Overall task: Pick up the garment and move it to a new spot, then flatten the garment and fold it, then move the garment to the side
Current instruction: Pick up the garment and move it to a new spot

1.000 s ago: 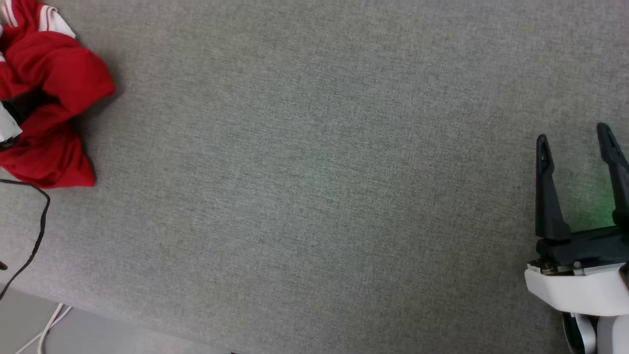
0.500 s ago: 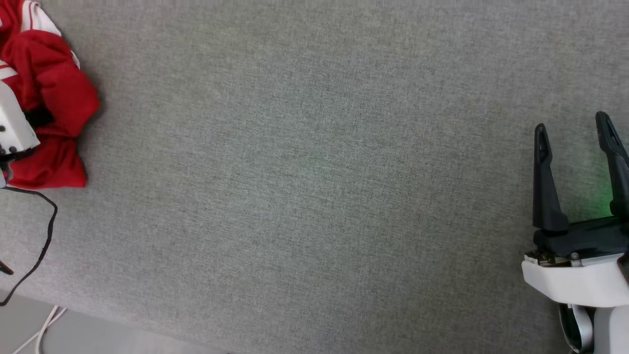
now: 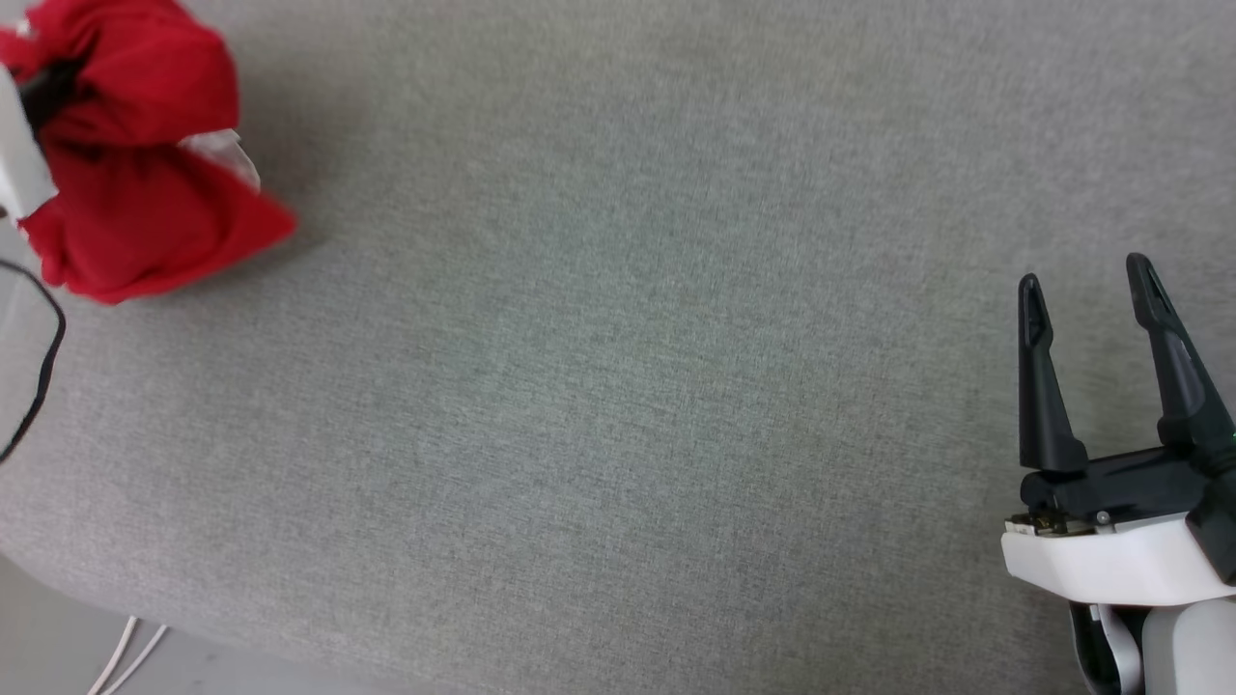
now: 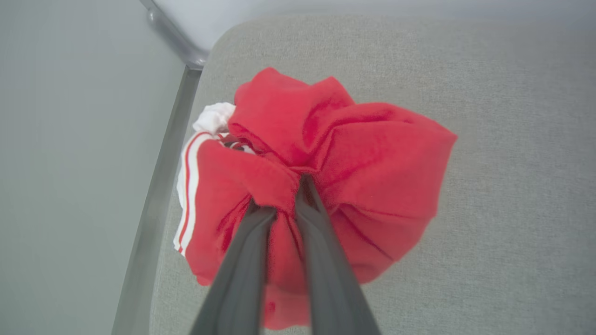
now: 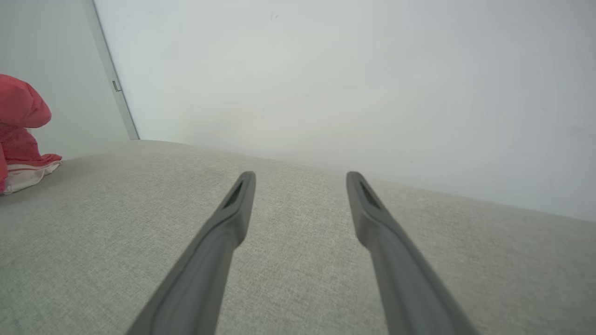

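My left gripper [image 4: 281, 200] is pinched tight on a gathered tuft of the garment [image 4: 363, 163], with red cloth bunching around both dark fingers [image 4: 242, 260] (a white sleeve [image 4: 188, 186] with red stripes pokes out on the side toward the cushion's edge). The bundle sits at the far left of the grey cushion [image 3: 618, 386], its lowest folds touching the fabric surface. Well apart, at the near right, my right gripper [image 3: 1086, 275] hovers over the cushion with its fingers spread, holding nothing.
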Robot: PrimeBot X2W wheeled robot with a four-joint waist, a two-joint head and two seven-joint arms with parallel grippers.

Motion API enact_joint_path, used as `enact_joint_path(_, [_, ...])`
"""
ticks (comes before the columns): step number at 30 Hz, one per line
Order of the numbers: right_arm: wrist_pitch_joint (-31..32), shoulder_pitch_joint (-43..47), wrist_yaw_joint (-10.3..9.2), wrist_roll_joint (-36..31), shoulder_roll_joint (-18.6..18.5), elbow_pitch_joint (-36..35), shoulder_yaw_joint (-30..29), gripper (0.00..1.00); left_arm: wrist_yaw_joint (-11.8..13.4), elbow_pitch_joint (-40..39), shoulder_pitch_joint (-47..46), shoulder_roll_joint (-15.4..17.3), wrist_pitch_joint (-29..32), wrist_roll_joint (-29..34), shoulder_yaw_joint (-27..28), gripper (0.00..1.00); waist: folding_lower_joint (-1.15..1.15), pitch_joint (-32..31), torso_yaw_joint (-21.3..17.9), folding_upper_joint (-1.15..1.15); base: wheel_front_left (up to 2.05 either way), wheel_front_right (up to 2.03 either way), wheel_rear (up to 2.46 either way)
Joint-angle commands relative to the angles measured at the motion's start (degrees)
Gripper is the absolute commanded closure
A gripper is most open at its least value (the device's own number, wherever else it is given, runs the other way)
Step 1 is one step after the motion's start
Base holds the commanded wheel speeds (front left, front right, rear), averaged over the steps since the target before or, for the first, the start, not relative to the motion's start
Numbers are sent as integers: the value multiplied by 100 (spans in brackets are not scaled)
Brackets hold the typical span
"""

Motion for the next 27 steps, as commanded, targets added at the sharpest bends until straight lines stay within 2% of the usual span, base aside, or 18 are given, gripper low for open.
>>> enact_joint_path(1, [-14,68,-4,144,12,57,-12,0,2,-265,-199,61,13,77,-179,100,0,-296,-33,0,0,0,0])
enact_joint_path(11, [-13,232,-4,562,15,230,35,0,2,-1352,-876,-193,277,331,-893,100,0,-843,-478,0,0,0,0])
enact_joint_path(19, [-14,333,-4,811,15,329,69,0,1,-2015,-1442,-582,527,424,-1525,100,0,-1198,-1189,0,0,0,0])
enact_joint_path(27, [-13,449,-4,1012,15,416,21,0,1,-2579,-1793,-950,454,326,-2252,100,0,-1334,-1945,0,0,0,0])
